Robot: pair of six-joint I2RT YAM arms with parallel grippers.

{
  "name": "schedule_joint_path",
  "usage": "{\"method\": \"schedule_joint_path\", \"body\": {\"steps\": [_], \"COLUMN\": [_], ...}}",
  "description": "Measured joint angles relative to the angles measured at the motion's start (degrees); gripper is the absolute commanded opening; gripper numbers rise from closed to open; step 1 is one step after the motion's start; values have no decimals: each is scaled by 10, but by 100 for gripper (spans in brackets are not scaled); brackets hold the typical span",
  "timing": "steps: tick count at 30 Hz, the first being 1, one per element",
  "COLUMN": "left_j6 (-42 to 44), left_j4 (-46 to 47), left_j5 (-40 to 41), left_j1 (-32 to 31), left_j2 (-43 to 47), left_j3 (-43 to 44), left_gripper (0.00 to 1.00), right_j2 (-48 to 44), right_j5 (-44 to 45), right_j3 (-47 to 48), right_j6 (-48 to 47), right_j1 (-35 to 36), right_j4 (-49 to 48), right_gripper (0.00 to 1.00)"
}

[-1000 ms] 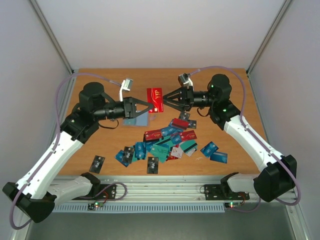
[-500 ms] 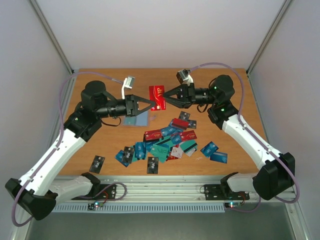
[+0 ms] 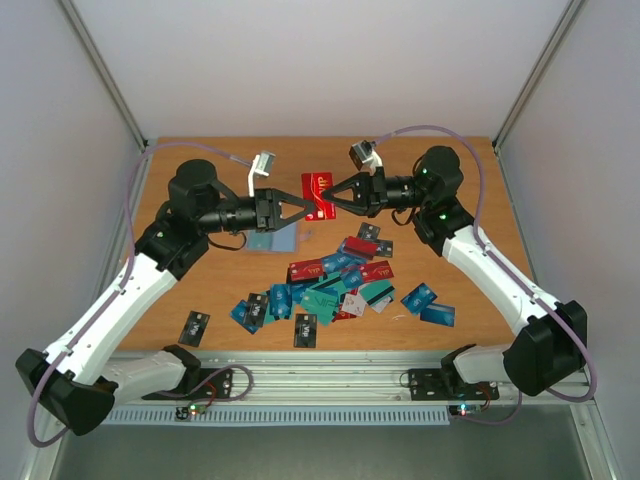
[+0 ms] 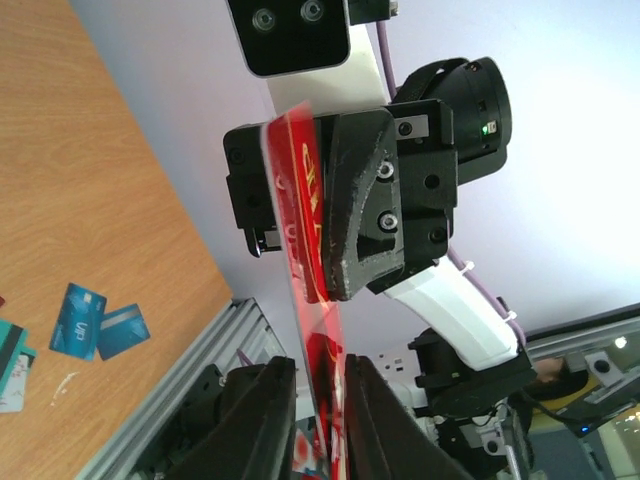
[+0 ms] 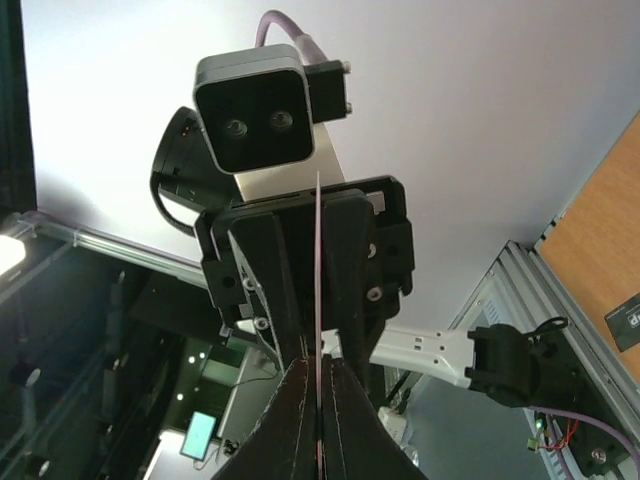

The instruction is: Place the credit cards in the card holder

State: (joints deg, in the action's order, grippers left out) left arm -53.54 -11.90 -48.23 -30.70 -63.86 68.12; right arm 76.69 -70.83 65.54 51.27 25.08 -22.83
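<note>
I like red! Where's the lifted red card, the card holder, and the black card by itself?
red card [image 3: 318, 190]: top view, printed face
card holder [image 3: 278, 243]: top view, blue inside
black card [image 3: 195, 326]: top view, its middle

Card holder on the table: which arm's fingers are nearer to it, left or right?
Left. The left fingers are right beside the card holder in the top view. The right fingers are farther right, past the red card that they hold.

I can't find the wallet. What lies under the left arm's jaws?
The wallet lies on the table there, pale blue inside facing up. The jaws hide part of it, so whether any cards sit inside cannot be told.
</note>
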Motion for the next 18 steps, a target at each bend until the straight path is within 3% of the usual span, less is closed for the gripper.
{"method": "schedule_joint_path", "body": {"steps": [2, 6, 18], "left_j6": [5, 23, 43], "left_j4": [-3, -17, -16], "left_j5": [3, 19, 52], "left_j1": [0, 0, 0], "left_j2": [0, 1, 4], "left_j3": [0, -1, -1], "left_gripper": [39, 42, 23], "right_j2": [0, 0, 0], "right_j5": [-2, -2, -7], "right_j3": [3, 10, 10], "right_j6": [-9, -24, -32], "right_j1": [0, 0, 0], "right_j4": [12, 32, 40], "right_gripper": [1, 1, 1]}}
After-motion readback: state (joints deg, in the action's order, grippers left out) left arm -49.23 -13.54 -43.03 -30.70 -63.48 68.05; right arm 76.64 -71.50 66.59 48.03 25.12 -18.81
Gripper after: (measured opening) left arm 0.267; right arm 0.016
